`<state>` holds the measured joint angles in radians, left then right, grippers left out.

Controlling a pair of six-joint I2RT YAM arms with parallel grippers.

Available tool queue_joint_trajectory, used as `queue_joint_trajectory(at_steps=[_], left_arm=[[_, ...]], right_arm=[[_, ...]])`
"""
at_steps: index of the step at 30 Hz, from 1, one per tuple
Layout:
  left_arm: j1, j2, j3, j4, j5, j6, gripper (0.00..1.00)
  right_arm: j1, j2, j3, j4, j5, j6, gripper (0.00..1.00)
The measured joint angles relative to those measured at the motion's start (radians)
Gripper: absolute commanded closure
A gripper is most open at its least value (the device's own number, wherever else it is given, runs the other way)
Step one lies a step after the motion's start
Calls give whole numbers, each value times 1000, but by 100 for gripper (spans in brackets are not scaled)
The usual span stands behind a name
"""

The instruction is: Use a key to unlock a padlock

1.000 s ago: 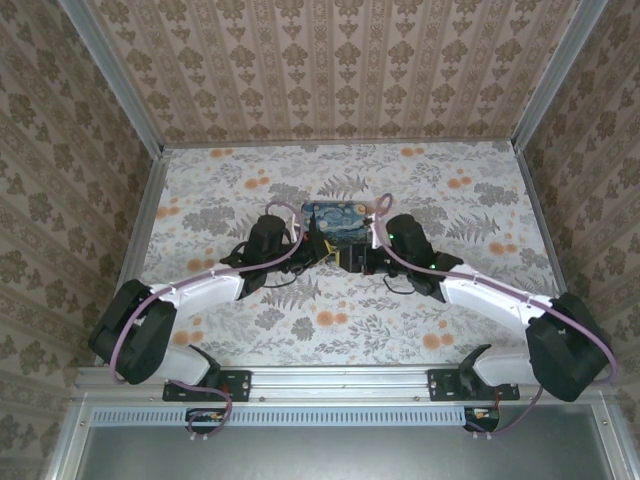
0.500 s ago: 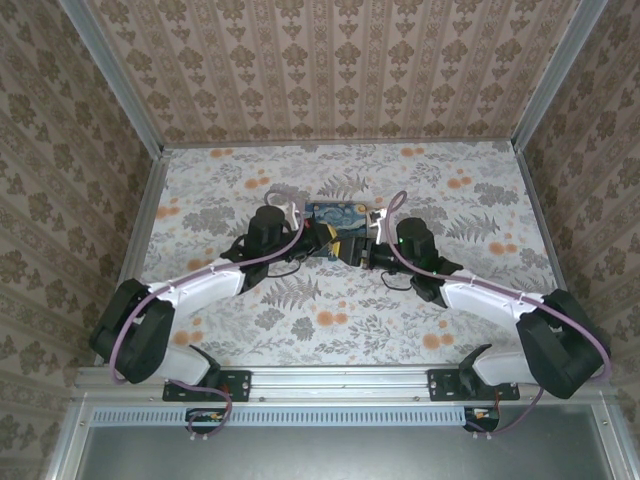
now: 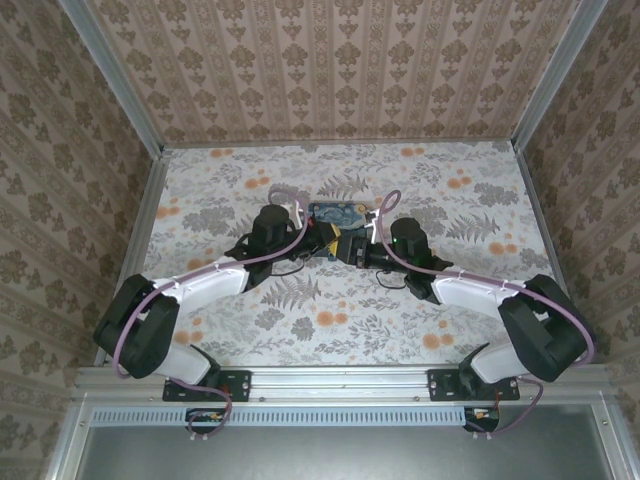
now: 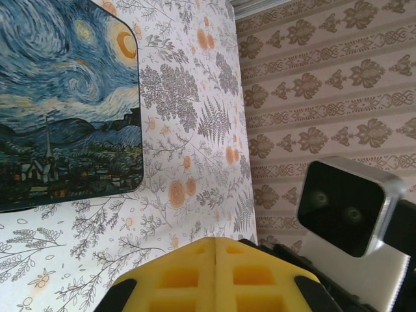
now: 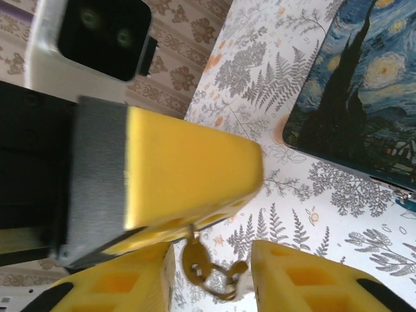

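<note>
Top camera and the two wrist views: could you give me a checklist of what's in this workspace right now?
Surface: floral-print table, flat.
Job's things: small brass piece, perhaps the key on a ring, hanging under the left gripper.
Clutter: painted-print box lying flat just beyond the grippers.
Grippers: left gripper shut, apparently pinching the brass piece; right gripper with fingers apart either side of it.
Cables: lilac cables running along both arms.
Surroundings: patterned wallpaper walls, metal frame rails.
</note>
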<state>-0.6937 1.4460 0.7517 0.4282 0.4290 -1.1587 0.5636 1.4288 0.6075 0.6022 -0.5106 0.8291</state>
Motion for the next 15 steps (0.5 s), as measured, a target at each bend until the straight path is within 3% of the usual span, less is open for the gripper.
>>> queue_joint_trajectory(at_steps=[5, 8, 12, 15], left_arm=[[-1, 13, 3, 0, -8, -1, 100], [0, 13, 7, 0, -13, -1, 97], [0, 13, 17, -21, -14, -1, 51], [10, 5, 37, -76, -12, 2, 35]], right_arm=[[0, 7, 2, 24, -14, 13, 98], [-1, 8, 2, 27, -14, 14, 100], [-2, -11, 3, -21, -10, -26, 100], [-2, -76, 13, -154, 18, -112, 100]])
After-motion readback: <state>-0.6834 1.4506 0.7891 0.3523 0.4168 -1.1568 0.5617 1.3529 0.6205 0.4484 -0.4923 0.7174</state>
